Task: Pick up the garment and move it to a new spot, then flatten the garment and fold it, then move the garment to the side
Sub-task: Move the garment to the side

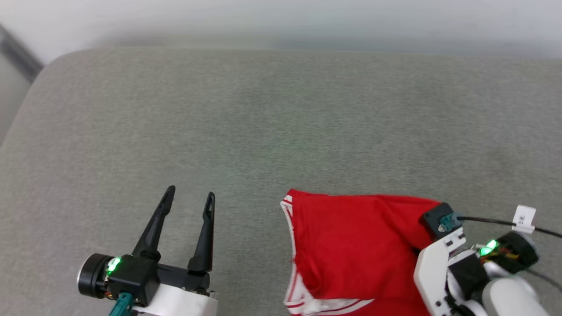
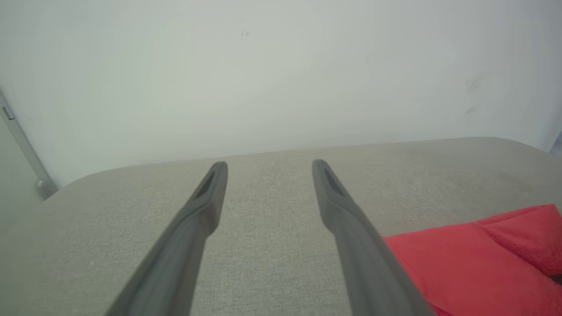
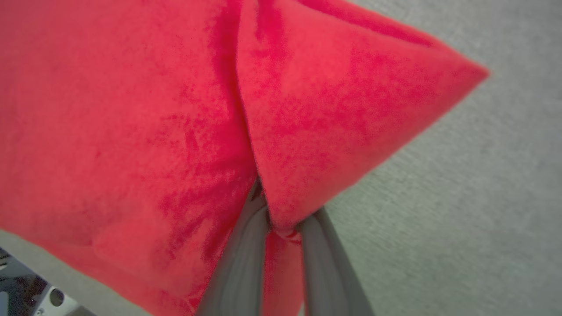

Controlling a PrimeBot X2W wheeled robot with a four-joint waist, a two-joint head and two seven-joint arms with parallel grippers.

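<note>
The right gripper [image 3: 281,229] clenches a thin fold of the red, white-trimmed jersey shirt [image 1: 351,245] lying on grey upholstery [image 1: 263,109], while the left gripper [image 1: 191,192] is spread empty; such a small pinch could slip free on lifting.

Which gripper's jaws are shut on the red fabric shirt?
The right gripper, pinching a fold of the red fabric shirt; the left gripper has open jaws, holding nothing.

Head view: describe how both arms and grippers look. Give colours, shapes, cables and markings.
Left gripper: two long black tapering jaws, a black body with a green light, a teal connector and a white forearm shell. Right gripper: a white bracket, a black wrist block with a teal plug, a second green light, and a black cable carrying a white tag.
</note>
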